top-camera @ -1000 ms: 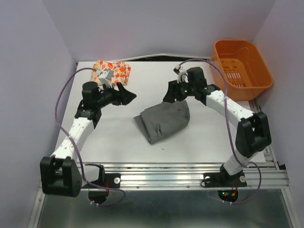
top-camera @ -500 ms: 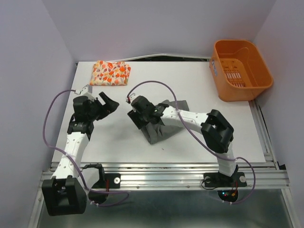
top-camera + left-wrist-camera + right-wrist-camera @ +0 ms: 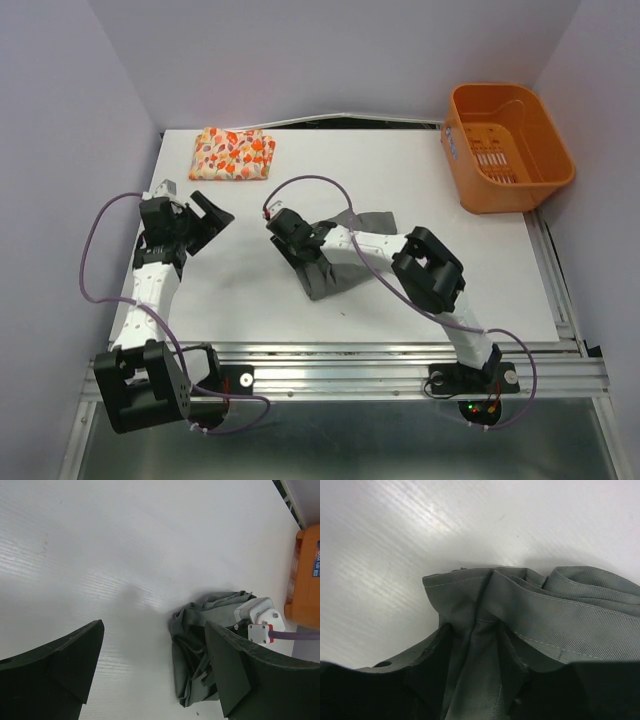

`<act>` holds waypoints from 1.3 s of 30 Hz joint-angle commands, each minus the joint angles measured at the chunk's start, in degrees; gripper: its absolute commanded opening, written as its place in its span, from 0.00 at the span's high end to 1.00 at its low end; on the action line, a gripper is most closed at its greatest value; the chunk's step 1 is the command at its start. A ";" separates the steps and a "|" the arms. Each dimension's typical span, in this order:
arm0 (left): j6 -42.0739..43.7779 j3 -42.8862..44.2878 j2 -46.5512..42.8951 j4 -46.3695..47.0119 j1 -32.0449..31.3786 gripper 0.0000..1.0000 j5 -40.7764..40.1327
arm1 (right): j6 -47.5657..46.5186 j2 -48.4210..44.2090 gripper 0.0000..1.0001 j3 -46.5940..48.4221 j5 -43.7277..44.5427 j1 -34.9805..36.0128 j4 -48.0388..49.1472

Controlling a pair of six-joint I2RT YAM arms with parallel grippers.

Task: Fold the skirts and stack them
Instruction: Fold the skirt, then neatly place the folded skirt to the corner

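The dark grey skirt (image 3: pixel 342 274) lies bunched near the table's middle. My right gripper (image 3: pixel 291 240) sits at its left edge. In the right wrist view the gripper (image 3: pixel 475 672) is closing on a ridge of the grey skirt (image 3: pixel 560 615), with cloth between the two dark fingers. The printed cream skirt (image 3: pixel 233 154) lies folded at the far left of the table. My left gripper (image 3: pixel 207 215) is open and empty above bare table, left of the grey skirt. The left wrist view shows its spread jaws (image 3: pixel 152 667) and the grey skirt (image 3: pixel 192 650) beyond.
An orange plastic basket (image 3: pixel 507 131) stands at the table's far right corner; it also shows in the left wrist view (image 3: pixel 305 575). The white table (image 3: pixel 240 290) has walls on the left, back and right. A metal rail runs along the near edge.
My right arm has swung from the grey skirt's far right side across to its left edge and is closing on the cloth. My left arm has drawn back to the left.
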 commanded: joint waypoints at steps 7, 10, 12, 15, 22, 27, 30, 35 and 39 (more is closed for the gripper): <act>2.27 -8.28 -0.17 6.16 0.04 0.05 9.24 | 5.11 3.68 0.99 6.13 -6.54 -4.45 -2.55; 3.87 -10.56 2.91 10.99 0.04 0.01 16.35 | 8.89 1.65 0.99 8.24 -14.20 -8.14 -2.55; 0.89 -11.72 5.88 15.99 -0.74 0.01 19.78 | 11.52 -0.63 0.99 8.43 -20.59 -10.07 -1.68; -0.26 -11.46 9.58 21.70 -4.34 0.01 19.88 | 14.60 -3.45 0.99 7.20 -25.53 -11.31 0.69; -7.99 -11.46 17.50 36.13 -15.24 0.01 20.94 | 19.18 -4.95 0.99 6.40 -29.51 -14.65 4.83; -14.22 -11.19 23.29 44.12 -19.81 0.01 18.14 | 20.94 -3.81 0.99 8.77 -31.27 -16.41 5.88; -15.99 -10.84 25.50 49.22 -21.57 0.02 19.26 | 21.12 -3.80 0.99 9.30 -31.44 -16.94 6.59; -21.26 -10.93 31.12 59.17 -23.95 0.01 20.24 | 21.56 -3.01 0.99 10.09 -31.97 -16.94 7.21; -20.92 -11.11 31.83 53.57 -24.30 0.02 14.09 | 21.91 -2.84 0.99 10.89 -31.89 -16.94 7.21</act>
